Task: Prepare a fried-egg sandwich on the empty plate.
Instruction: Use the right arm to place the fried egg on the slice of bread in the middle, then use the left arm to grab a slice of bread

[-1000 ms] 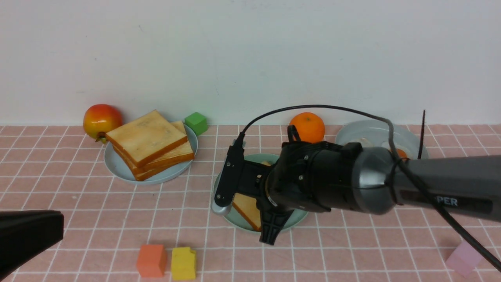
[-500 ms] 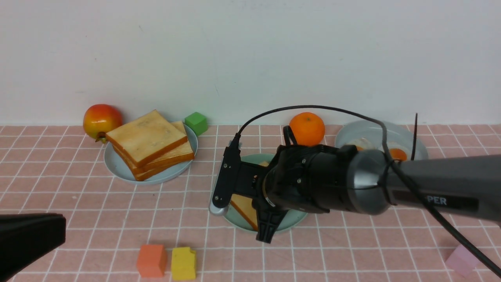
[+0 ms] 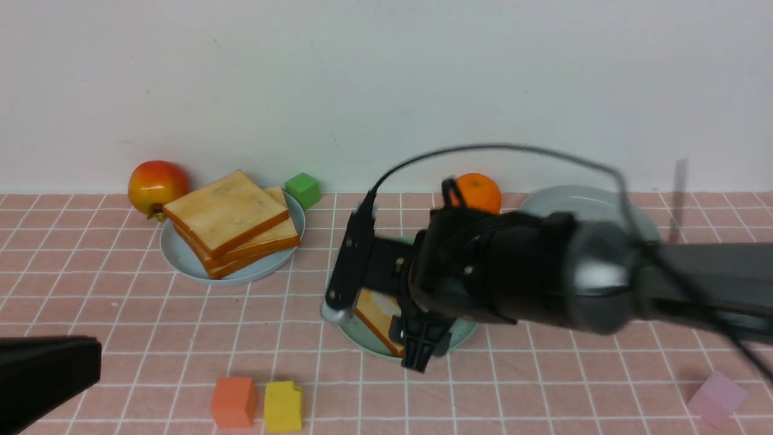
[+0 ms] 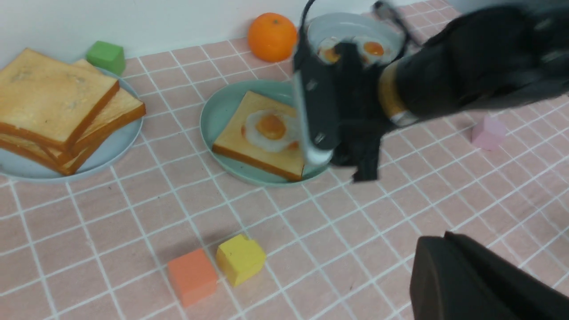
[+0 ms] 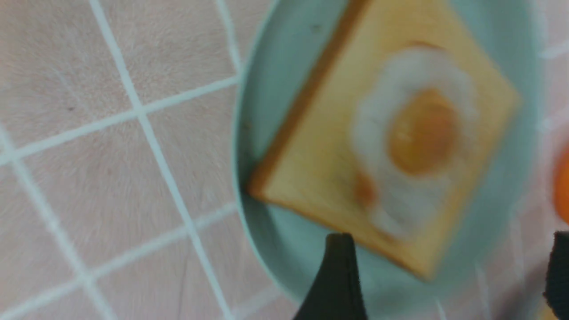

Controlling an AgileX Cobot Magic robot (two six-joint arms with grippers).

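1. Centre of the left wrist view: mint-green plate [image 4: 210,118] on the pink tiled worktop [image 4: 133,204], carrying one toast slice [image 4: 238,144] laid flat and turned cornerwise inside the rim.
2. On that slice: fried egg [image 4: 270,129], yolk up, lying free and ungripped. Sandwich judged half built, with base and filling in place and no top slice yet.
3. Directly over the plate: right gripper [image 5: 449,284], jaws spread wide with nothing between them, both tips clear of egg and toast. Judged a let-go posture, wide enough for lifting away without dragging the egg.
4. Centre of the front view: same plate mostly hidden behind the right arm, with only the slice's lower-left corner and part of the rim showing.
5. Upper left of the front view: stack of plain toast [image 3: 226,211] on a grey-blue plate [image 3: 175,257], uncovered and unobstructed. Likely source of the top slice.
6. Lower left of the front view: left gripper [image 3: 78,362], held high, well apart from both plates, jaws pressed together, nothing seen in them. Judged parked out of the right arm's way, on the toast-stack side.
7. Top of the left wrist view: second grey-blue plate [image 4: 355,20] with two spare eggs [image 4: 373,48], partly behind the arm, and an orange [image 4: 272,30] just beside it.
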